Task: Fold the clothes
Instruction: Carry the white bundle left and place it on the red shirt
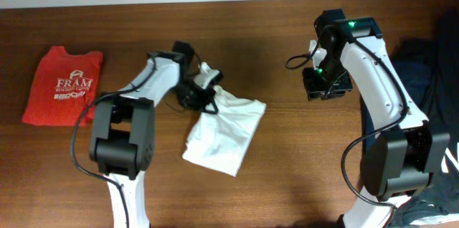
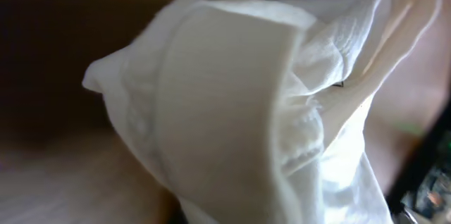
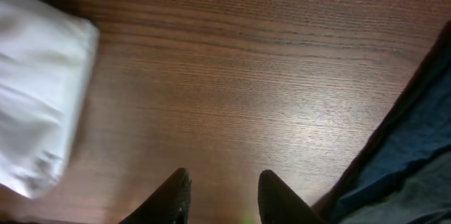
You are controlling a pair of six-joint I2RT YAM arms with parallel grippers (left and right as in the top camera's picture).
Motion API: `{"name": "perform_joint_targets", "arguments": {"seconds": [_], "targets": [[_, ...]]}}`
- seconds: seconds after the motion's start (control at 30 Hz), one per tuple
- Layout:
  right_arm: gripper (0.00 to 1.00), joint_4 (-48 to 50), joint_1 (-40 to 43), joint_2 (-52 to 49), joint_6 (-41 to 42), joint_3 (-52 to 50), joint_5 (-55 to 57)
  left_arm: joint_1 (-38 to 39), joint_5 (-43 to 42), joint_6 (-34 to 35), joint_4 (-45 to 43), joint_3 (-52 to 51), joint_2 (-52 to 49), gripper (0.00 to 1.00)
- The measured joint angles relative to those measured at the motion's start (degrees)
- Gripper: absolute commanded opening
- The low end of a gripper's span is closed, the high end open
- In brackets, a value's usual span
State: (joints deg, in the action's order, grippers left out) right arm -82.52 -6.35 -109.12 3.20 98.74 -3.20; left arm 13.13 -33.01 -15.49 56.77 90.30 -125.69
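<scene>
White T-shirt (image 1: 224,133), centre of frame: roughly folded, rumpled on the worktop (image 1: 287,178), its upper-left corner bunched and pinched in my left fingers (image 1: 195,93). Red T-shirt (image 1: 63,86), upper left: folded flat, white print up. Dark blue garments (image 1: 430,63), right edge: heaped.

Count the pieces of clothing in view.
3: a folded red T-shirt at the far left, a crumpled white T-shirt in the middle, and dark blue clothing at the right edge, a heap that may hide more.
</scene>
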Motion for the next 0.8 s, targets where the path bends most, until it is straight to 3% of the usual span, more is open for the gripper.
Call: {"name": "perform_joint_targets", "arguments": {"seconds": [0.23, 0.37, 0.53, 0.8], "targets": [[0.36, -0.1, 0.0, 0.0, 0.0, 0.0, 0.4, -15.4, 12.7, 1.6, 2.9, 8.9, 7.6, 0.0], [0.36, -0.4, 0.0, 0.0, 0.0, 0.0, 0.4, -24.1, 25.4, 1.6, 0.1, 9.8, 13.9, 0.0], [0.36, -1.0, 0.0, 0.0, 0.0, 0.0, 0.4, -29.0, 34.0, 1.5, -4.5, 9.9, 14.6, 0.0], [0.36, -1.3, 0.0, 0.0, 0.0, 0.0, 0.4, -33.5, 37.7, 1.3, -11.9, 9.8, 14.6, 0.0]]}}
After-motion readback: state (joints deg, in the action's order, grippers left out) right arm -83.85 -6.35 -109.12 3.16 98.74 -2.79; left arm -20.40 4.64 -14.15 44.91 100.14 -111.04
